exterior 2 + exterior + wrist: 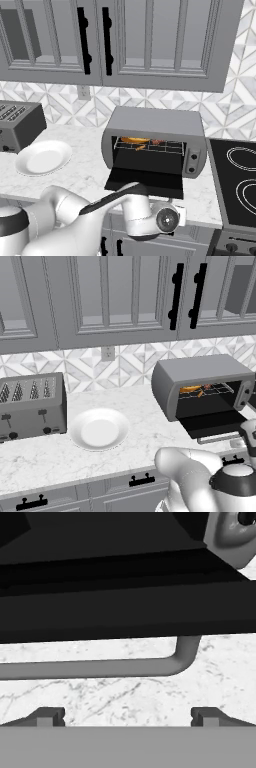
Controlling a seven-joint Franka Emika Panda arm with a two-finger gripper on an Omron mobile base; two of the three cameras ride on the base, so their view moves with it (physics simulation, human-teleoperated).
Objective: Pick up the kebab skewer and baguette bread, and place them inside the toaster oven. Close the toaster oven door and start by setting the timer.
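Note:
The toaster oven point(200, 373) point(155, 122) stands on the counter with the toaster oven door point(215, 423) point(145, 180) folded down flat. On its wire rack lie the baguette bread point(190, 389) point(132, 140) and, to its right, the kebab skewer point(204, 391) point(155, 143). In the hand view my gripper point(128, 714) is open and holds nothing. It sits low in front of the door, just short of the silver bar handle point(100, 668) point(217, 437). The door's dark panel point(125, 612) lies beyond the handle.
A white plate point(99, 428) point(44, 157) sits on the marble counter left of the oven. A slotted grey toaster point(32, 406) point(17, 125) stands further left. A black stovetop point(235, 185) borders the oven on the right. Grey wall cabinets hang overhead.

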